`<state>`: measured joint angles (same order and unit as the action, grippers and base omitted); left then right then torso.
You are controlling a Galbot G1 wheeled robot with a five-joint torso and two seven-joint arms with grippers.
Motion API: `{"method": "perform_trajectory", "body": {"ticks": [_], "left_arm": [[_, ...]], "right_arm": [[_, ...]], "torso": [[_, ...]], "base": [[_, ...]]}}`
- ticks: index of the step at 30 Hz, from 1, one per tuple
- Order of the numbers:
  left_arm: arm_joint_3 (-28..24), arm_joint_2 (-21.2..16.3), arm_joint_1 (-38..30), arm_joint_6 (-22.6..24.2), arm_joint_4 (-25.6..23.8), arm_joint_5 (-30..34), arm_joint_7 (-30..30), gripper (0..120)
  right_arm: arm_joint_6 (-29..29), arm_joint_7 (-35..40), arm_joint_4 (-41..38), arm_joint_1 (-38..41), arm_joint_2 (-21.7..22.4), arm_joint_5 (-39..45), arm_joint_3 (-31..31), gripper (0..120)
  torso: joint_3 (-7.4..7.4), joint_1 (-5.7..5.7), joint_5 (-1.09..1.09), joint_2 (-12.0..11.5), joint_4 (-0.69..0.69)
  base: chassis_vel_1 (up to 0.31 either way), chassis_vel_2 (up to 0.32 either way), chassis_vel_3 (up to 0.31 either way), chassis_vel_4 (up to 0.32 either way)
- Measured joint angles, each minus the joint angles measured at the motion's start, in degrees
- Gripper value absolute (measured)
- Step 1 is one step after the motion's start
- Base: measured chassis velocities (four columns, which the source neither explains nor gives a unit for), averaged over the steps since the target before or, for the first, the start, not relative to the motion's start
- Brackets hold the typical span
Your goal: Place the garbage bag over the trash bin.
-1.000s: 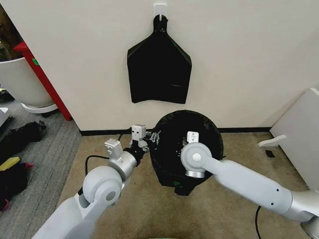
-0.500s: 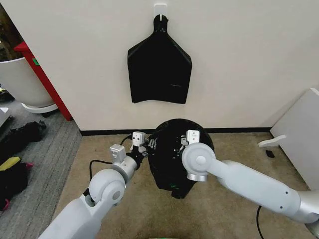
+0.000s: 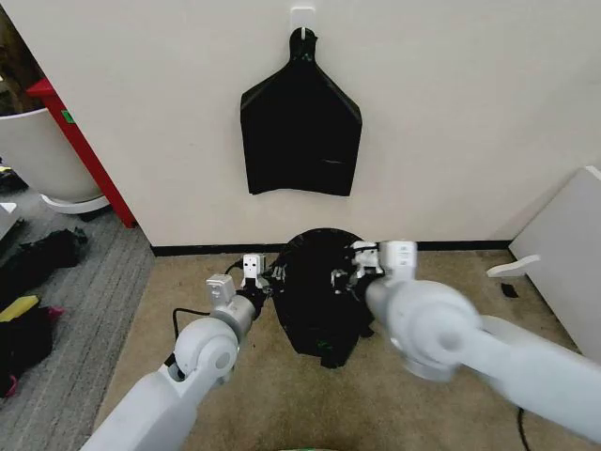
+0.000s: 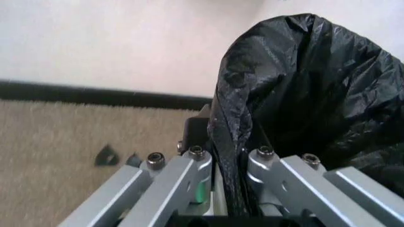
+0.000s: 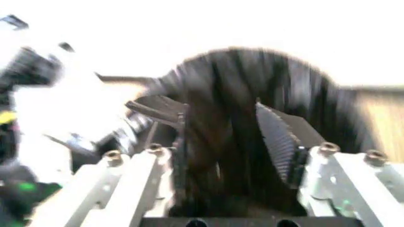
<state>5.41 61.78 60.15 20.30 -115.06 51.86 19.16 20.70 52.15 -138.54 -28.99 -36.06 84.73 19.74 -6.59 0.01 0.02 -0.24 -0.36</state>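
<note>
**Head view: bag draped over bin, both grippers at its mouth**

Head view. The garbage bag (image 3: pixel 319 296) stands on the tan carpet (image 3: pixel 235 395) just in front of the wall's black baseboard (image 3: pixel 188 250), its glossy, crinkled film covering the trash bin so fully that no part of the bucket can be made out. The bag's mouth faces upward as a dark rounded opening; whether anything lies inside cannot be told.

The left gripper (image 3: pixel 266 279) reaches forward from the left arm to the bag's left edge. In the left wrist view, a fold of black film (image 4: pixel 230 137) runs down between its fingers (image 4: pixel 196 152), which are closed on it.

The right gripper (image 3: pixel 349 274) meets the bag's right edge, the arm crossing the lower right of the scene. In the right wrist view its ribbed pads (image 5: pixel 277 139) stand apart with dark film between them; whether they pinch it cannot be told.

A flat bunch of black bags (image 3: pixel 300 127) hangs from a wall hook (image 3: pixel 301 19) above.
</note>
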Motion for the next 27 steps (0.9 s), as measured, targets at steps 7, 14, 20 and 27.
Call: {"method": "perform_trajectory", "body": {"ticks": [7,14,20,27], "left_arm": [[0.6,0.3,2.6,1.8,0.2,1.7,1.5,4],[1.5,1.1,5.3,-1.0,2.7,0.6,0.8,4],[1.2,1.9,5.4,-4.9,5.1,-0.7,0.6,4],[0.9,2.8,5.3,-5.1,6.6,-0.6,0.7,4]], "right_arm": [[-5.5,-10.1,-1.0,-2.0,4.0,-16.9,-2.5,68],[-11.4,-11.9,-2.1,-7.9,3.5,-28.7,-7.3,94],[-12.2,-15.3,-3.2,-21.2,1.6,-34.2,-16.1,100],[-12.1,-15.7,-4.3,-26.8,0.4,-34.9,-20.0,100]], "torso": [[0.00,0.00,-0.01,0.0,0.03],[0.00,0.00,-0.02,0.0,0.03],[0.00,0.00,0.00,0.0,0.02],[0.00,0.00,-0.02,0.0,0.02]], "base": [[0.000,0.000,0.000,0.000],[0.000,0.000,0.000,0.000],[0.000,0.000,0.000,0.000],[0.000,0.000,0.000,0.000]]}}
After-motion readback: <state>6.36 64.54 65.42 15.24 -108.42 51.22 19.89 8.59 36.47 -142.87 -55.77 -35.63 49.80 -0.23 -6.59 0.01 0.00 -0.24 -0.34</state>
